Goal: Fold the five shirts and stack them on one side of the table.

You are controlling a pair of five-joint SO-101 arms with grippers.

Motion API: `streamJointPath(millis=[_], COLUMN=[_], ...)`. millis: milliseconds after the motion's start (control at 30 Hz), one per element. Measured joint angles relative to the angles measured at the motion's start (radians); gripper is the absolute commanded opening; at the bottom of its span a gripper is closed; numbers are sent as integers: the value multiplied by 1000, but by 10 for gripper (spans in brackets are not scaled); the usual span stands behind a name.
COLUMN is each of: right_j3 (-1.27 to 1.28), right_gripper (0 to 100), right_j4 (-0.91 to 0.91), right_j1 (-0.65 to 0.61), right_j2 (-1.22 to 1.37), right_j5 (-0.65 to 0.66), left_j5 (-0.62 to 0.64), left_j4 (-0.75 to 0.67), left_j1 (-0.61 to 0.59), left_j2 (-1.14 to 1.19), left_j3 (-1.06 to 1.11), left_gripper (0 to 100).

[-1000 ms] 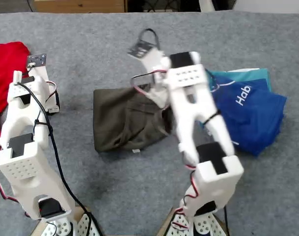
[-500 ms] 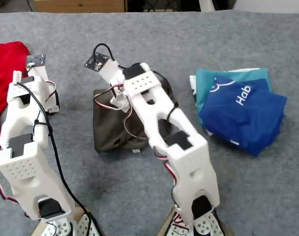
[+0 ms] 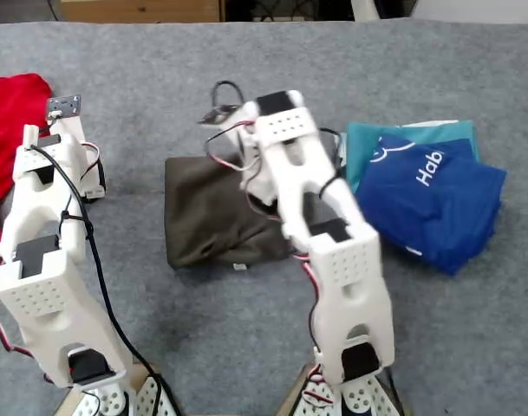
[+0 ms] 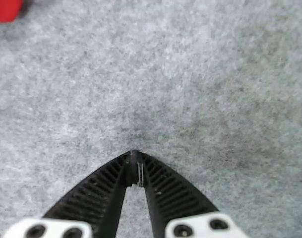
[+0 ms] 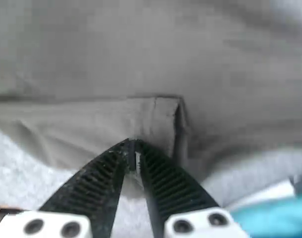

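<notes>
The right gripper [image 5: 135, 148] has its jaws closed tip to tip, right over the hem of the olive shirt [image 5: 141, 59]. The tips sit against a folded seam, and I cannot tell whether they pinch a bit of cloth or only rest on it. The shirt spreads away from the tips, and in the high view it is a rough rectangle in the middle of the table [image 3: 159, 61], mostly folded but with loose edges. Off to one side of this gripper, a little farther out, a teal shirt [image 5: 274, 218] begins. From above it lies under a blue shirt [image 3: 437, 199], the two stacked near the table's right side.

The left gripper [image 4: 135, 158] is also closed, tips touching, with nothing in it and only grey felt below. A red shirt [image 4: 4, 7] lies just to the left of it, bunched and unfolded.

By my judgement the task is partly done: two shirts are stacked, the olive one looks ready to join them, and the red one remains to be folded.

The right arm hides part of the olive shirt from above. The frame edge cuts off the red shirt. A pale strip beside the teal may be a fifth shirt, but I cannot tell.
</notes>
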Motion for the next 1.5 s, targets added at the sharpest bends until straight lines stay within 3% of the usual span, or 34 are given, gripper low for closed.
streamJointPath(millis=[267, 433, 533, 633, 833, 1100, 1333, 1500], right_j3=[430, 609, 611, 582, 448, 293, 284, 405], right_gripper=[14, 15, 15, 15, 15, 14, 14, 14], right_j4=[-3, -103, -196, -321, -474, -224, -35, -9], right_j1=[126, 204, 170, 77, -64, -46, 63, 132], right_j2=[-351, -531, -569, -565, -368, -109, -176, -345], right_j5=[100, 138, 127, 29, -124, -146, -140, -91], left_j5=[0, 0, 0, 0, 0, 0, 0, 0], left_j4=[0, 0, 0, 0, 0, 0, 0, 0], left_j1=[0, 0, 0, 0, 0, 0, 0, 0], left_j2=[0, 0, 0, 0, 0, 0, 0, 0], left_j3=[0, 0, 0, 0, 0, 0, 0, 0], left_gripper=[29, 29, 29, 29, 29, 29, 29, 29])
